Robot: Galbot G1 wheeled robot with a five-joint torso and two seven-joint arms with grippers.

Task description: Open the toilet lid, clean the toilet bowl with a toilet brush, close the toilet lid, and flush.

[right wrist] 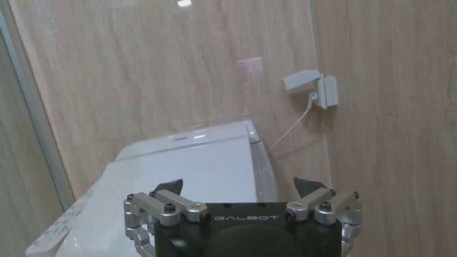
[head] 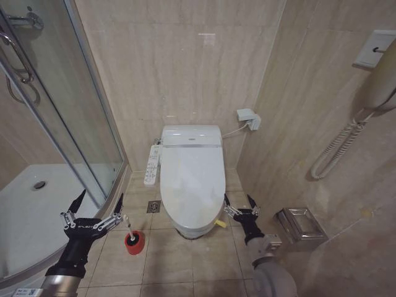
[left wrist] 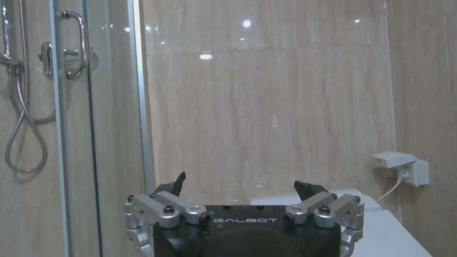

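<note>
Nothing of the task looks done yet. The toilet lid (head: 190, 179) is lying flat and shut over the toilet bowl, hiding its inside. The toilet brush (head: 130, 234) is standing untouched in its red holder cup (head: 134, 243) on the floor tiles, just left of the toilet base. The left gripper (head: 99, 209) is hovering near the brush with jaws spread wide and empty; the right gripper (head: 241, 204) is waiting beside the lid's front right rim, close to its yellow strap (head: 219, 223), equally spread and empty. Opening, scrubbing, closing and flushing all remain.
</note>
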